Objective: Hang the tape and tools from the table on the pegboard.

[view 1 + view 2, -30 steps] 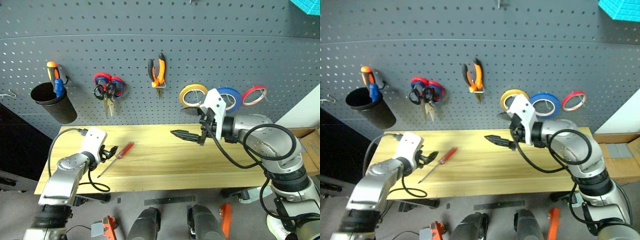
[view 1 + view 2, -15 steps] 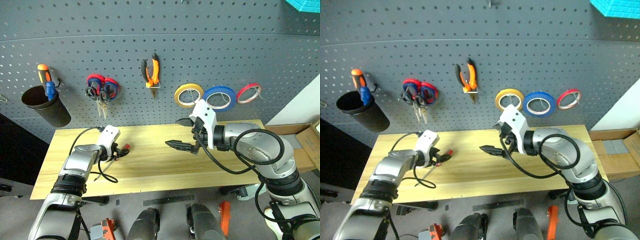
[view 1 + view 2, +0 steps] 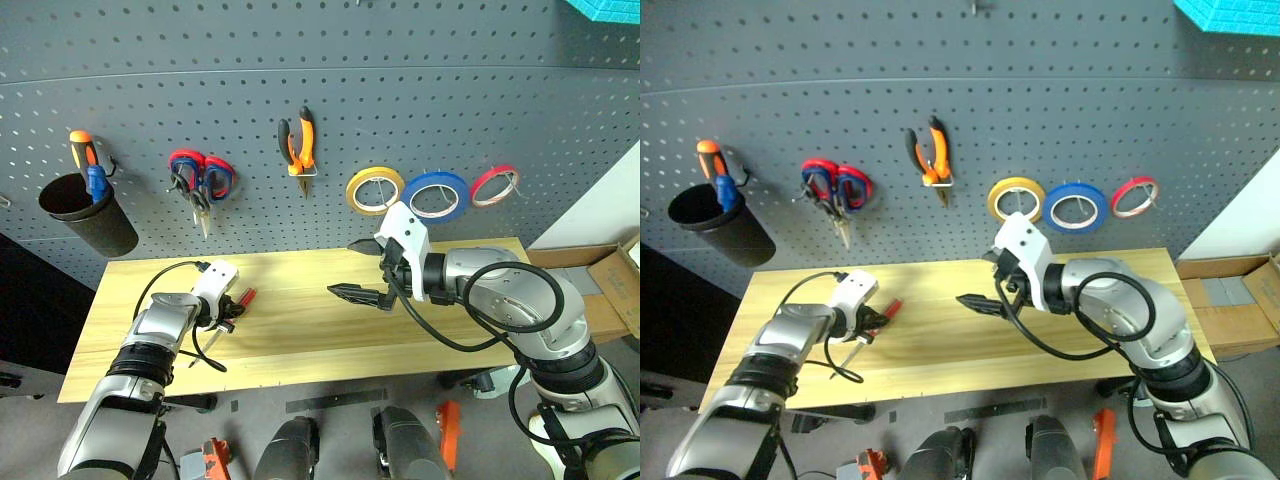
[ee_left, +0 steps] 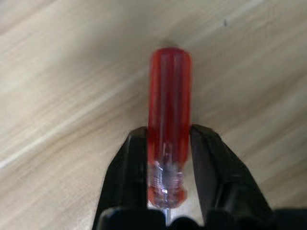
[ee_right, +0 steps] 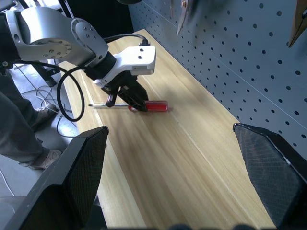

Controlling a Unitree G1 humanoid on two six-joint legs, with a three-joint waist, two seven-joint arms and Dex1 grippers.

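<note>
Pale wooden surface [image 3: 330, 330]: left tool [image 4: 168, 143] clamps the screwdriver [image 4: 169, 115] handle's shaft end. Right tool [image 3: 362, 270] gapes, well apart.

the two head views look forward and down from above the counter [image 3: 300, 330], facing the pegboard [image 3: 320, 120] at 12 o'clock; they share nearly the whole scene, a little offset sideways. the left wrist view sits very close over the counter, looking along the left gripper [image 4: 168, 191] at the screwdriver [image 4: 169, 120] handle between its fingers. the right wrist view looks from farther off, along the counter, and shares that screwdriver and the left gripper.
</note>
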